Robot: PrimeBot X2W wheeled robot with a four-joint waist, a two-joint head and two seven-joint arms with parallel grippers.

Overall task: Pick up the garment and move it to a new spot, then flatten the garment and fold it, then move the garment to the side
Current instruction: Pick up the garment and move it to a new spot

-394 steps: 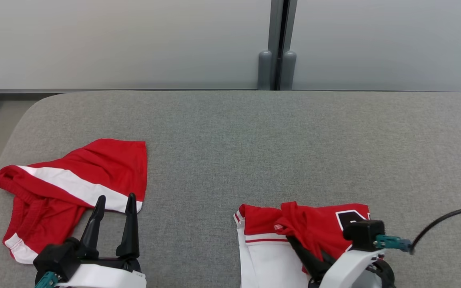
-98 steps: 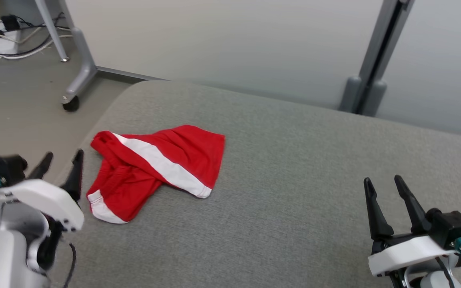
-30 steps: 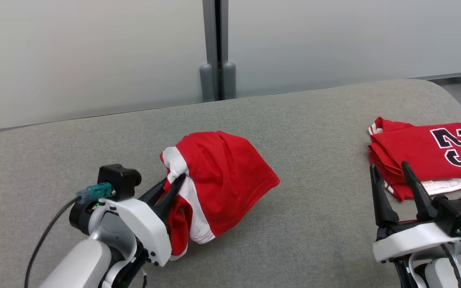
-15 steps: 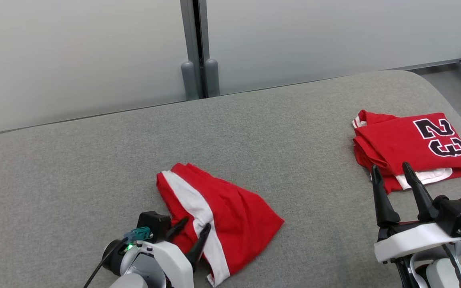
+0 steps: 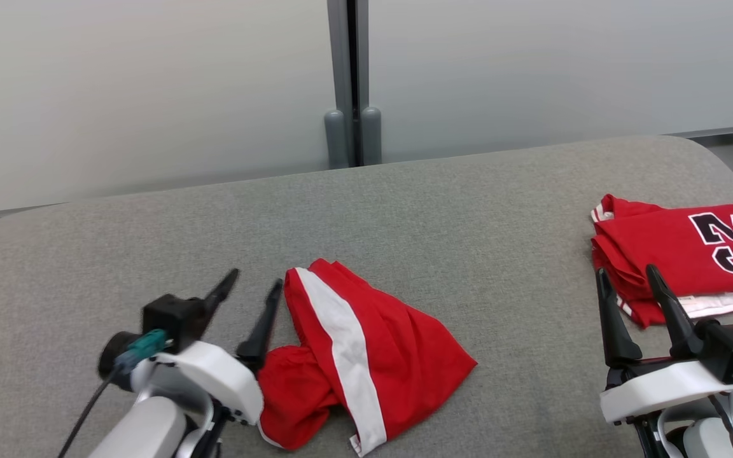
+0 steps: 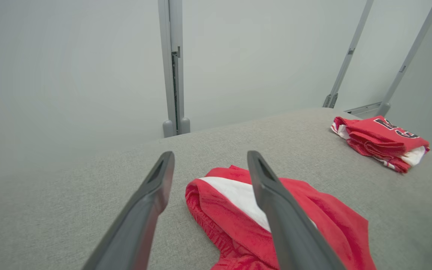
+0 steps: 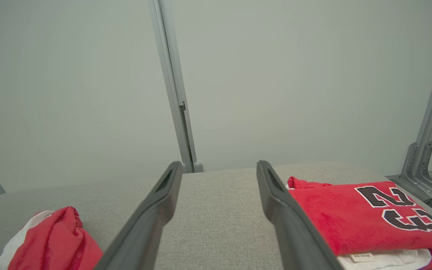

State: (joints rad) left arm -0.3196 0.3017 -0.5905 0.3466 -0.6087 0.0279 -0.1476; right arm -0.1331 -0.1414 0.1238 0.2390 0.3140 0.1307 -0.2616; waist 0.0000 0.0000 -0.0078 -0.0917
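**Operator:** Where is the garment from my left hand?

**Spotter:** Your left hand [image 5: 255, 278] has its fingers spread apart with nothing between them. The garment [image 5: 373, 356] (red shorts with a white stripe) lies on the worktop [image 5: 468, 210] just beside that hand's right finger and runs ahead and to the right of it. I can't tell whether the finger brushes the bunched waistband.

**Operator:** Why that spot?

**Spotter:** I'd judge it to be the new place you wanted. There is bare worktop to the left of the hand and ahead of it, so you have room to spread the cloth. It isn't flat yet. The waist end is crumpled close by your wrist and the leg fans out beyond your fingertips, so flattening looks like the step in hand.

**Operator:** And my right hand?

**Spotter:** Your right hand [image 5: 626, 271] is also parted and empty. The folded jersey [image 5: 678, 254] (number 23 showing) lies just past its fingertips and a little to their right, well apart from the shorts. I take it as set aside, out of your way.

**Operator:** How are the arms posed?

**Spotter:** Your left forearm comes in low, and the wrist is turned so the fingers slant forward and to the right at a shallow angle over the worktop. Your right hand sits level, with its fingers pointing straight ahead.
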